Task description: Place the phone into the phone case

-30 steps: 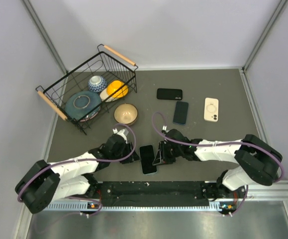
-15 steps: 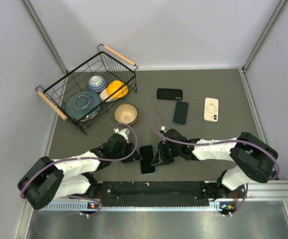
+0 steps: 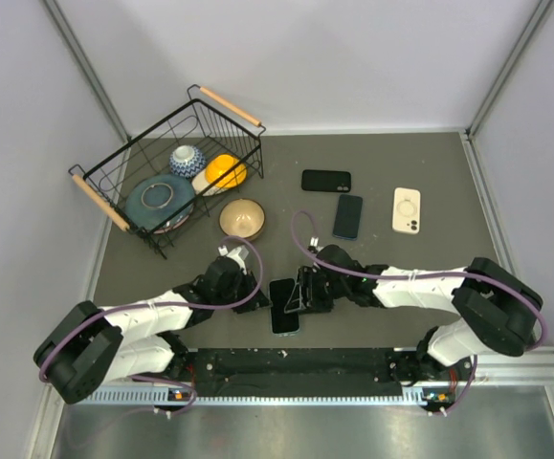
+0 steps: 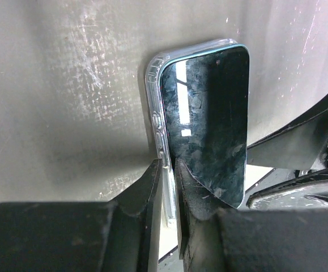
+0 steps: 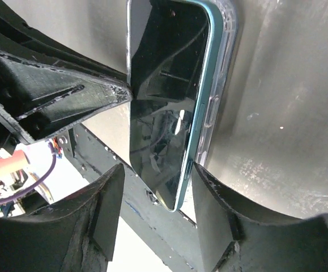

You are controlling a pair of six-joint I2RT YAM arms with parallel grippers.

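- Grey table; phone lies screen-up in clear case at the near edge, between both grippers.
- Left gripper clenched on case's side wall.
- Right gripper unclenched, jaws straddling phone's end.

**Overhead view:** I see even, diffuse light from above, which leaves only short, soft shadows on the table beside the arms and the basket, with sharp focus throughout. **Left wrist view:** white glare streaks the glossy phone and the clear phone case. A soft shadow lies beside them, and the left gripper's fingers look dark and blurred. **Right wrist view:** the right gripper's fingers are underexposed and soft, the screen mirrors dark shapes, and the lower left is overexposed.
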